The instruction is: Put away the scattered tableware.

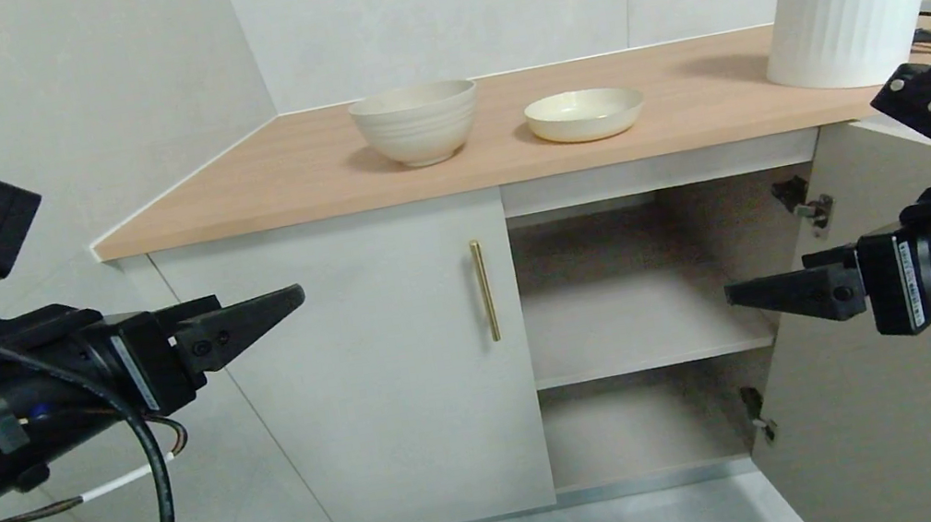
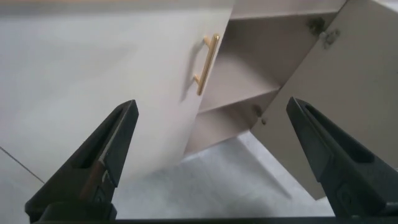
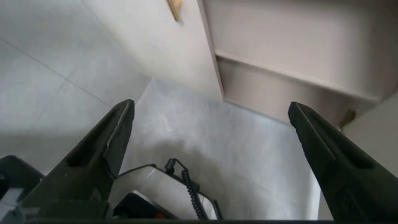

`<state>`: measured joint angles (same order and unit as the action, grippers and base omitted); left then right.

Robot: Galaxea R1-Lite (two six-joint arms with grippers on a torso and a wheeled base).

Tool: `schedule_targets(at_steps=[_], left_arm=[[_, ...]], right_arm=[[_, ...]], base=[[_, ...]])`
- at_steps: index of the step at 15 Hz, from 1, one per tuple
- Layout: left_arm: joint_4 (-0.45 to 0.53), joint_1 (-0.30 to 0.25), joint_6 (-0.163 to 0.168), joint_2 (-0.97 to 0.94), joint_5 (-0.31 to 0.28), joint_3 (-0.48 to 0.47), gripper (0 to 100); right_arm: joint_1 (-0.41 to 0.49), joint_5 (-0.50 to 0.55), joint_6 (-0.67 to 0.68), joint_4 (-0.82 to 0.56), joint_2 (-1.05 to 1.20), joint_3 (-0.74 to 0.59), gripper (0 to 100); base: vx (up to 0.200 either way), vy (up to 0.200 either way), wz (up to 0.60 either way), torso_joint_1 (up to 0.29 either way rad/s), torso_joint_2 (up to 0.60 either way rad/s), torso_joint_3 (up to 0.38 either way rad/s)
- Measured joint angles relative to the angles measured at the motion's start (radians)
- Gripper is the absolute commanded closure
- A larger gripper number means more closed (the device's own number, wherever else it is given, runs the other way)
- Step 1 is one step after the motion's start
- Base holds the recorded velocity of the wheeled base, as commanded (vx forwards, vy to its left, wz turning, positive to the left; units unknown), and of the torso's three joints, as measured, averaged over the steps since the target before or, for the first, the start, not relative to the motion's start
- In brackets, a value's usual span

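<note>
Hovering before cabinet (image 1: pixel 369 360) | left gripper (image 1: pixel 294 299) jaws wide apart, empty | right gripper (image 1: pixel 737 293) jaws wide apart, empty

We look from the head cam, high & out front, facing fwd and down onto the light wood worktop (image 1: pixel 687 123) and the white cabinet (image 1: pixel 351 363) under it, at mid range, w/ both arms at the frame's sides. Our left wrist cam sits just behind the left gripper (image 2: pixel 211 102). Its black fingers (image 2: pixel 99 162) frame a tilted, nearer look at the cabinet front, incl. the slim brass bar handle (image 2: pixel 206 64) and the shelf (image 2: pixel 239 102) in the open compartment. The right wrist cam, behind the right gripper (image 3: pixel 210 104), points lower, mostly at the grey floor (image 3: pixel 186 137). All three views share handle, shelf & floor.
</note>
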<state>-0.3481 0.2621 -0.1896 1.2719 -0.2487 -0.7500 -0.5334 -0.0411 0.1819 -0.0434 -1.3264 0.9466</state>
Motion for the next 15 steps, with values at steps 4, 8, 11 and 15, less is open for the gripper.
schedule_targets(at_steps=[4,8,11,15], left_arm=[[0.0,0.0,0.0,-0.006,0.0,0.0,0],[-0.001,0.0,0.0,-0.017,-0.002,0.002,0],[-0.002,0.001,0.0,-0.042,-0.006,0.004,0],[0.0,0.001,0.0,-0.051,-0.006,0.003,0]], right_arm=[[0.0,-0.013,0.0,0.001,0.014,-0.002,0],[0.0,-0.064,-0.001,0.009,0.04,-0.015,0],[0.0,-0.07,-0.016,0.016,0.057,-0.022,0],[0.0,-0.069,-0.023,0.061,0.063,-0.048,0]], base=[[0.2,0.0,0.0,0.007,0.0,0.0],[0.05,0.0,0.0,0.001,0.0,0.002],[0.0,0.0,0.0,0.0,0.0,0.0],[0.0,0.0,0.0,0.001,-0.05,-0.052]])
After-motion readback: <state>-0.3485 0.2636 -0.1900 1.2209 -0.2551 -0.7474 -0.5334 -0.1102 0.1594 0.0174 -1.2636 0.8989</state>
